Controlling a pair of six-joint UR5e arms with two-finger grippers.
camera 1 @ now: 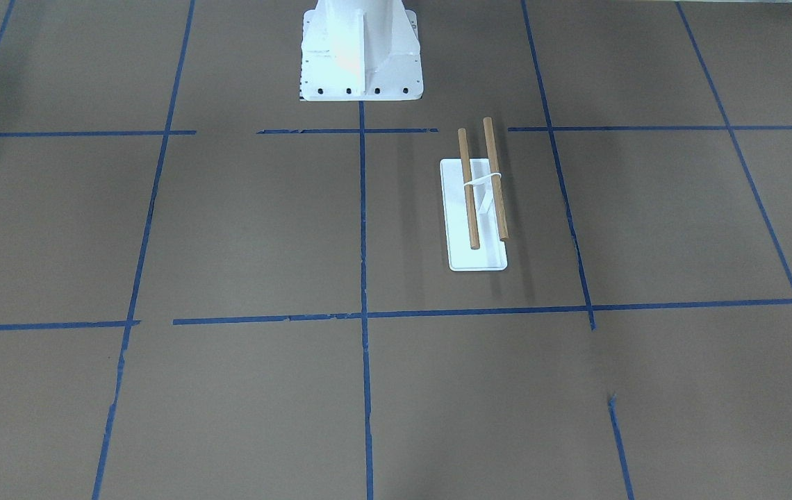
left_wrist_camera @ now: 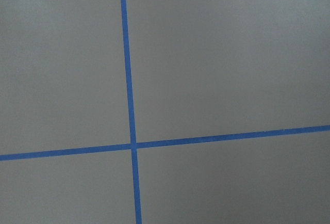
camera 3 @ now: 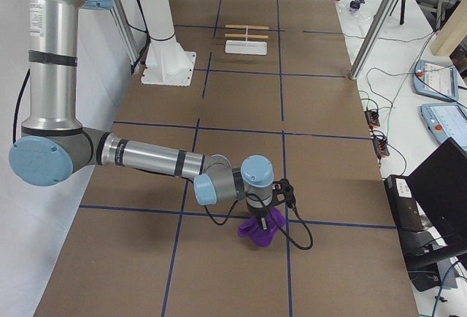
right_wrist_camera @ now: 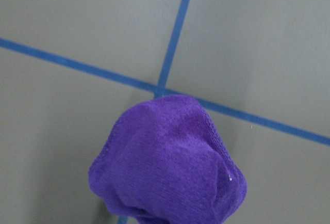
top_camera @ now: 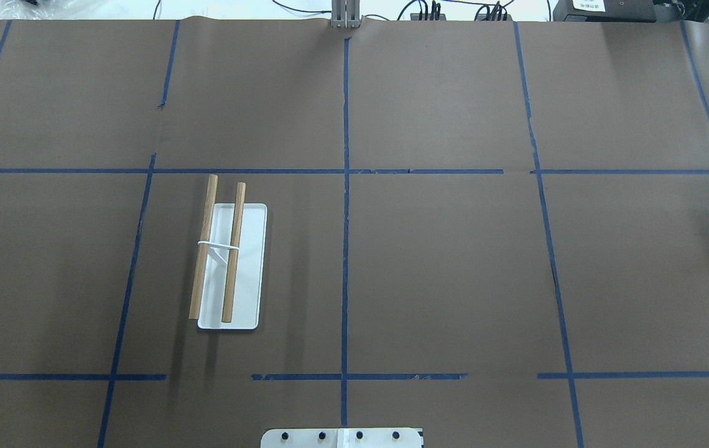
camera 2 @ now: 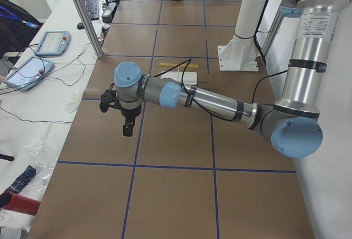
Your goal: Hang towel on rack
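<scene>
You have the towel (camera 3: pixel 261 231) directly under the right gripper (camera 3: pixel 259 213), near the counter's right end and about midway between the robot's edge and your own. It is a purple, finely knitted cloth bunched into a rounded clump. From the right wrist camera it fills the lower middle of the view, just below a crossing of blue tape (right_wrist_camera: pixel 172 43). No finger shows in that view, but the jaws pinch the cloth and hold the clump clear of the counter. The rack (top_camera: pixel 230 261) stands well away on the robot's left half, somewhat nearer the robot's edge. It has a flat white base (top_camera: pixel 249 267) with rounded corners, a slim white upright (camera 1: pixel 485 201) and two parallel round wooden rods (top_camera: pixel 237 211), bare and matte brown. The left gripper (camera 2: pixel 127 124) hangs above the brown paper (top_camera: pixel 441 280) near the counter's left end, toward your edge. You cannot tell how its jaws stand. The white metal pedestal (camera 1: pixel 361 62) sits at the middle of the robot's edge.
</scene>
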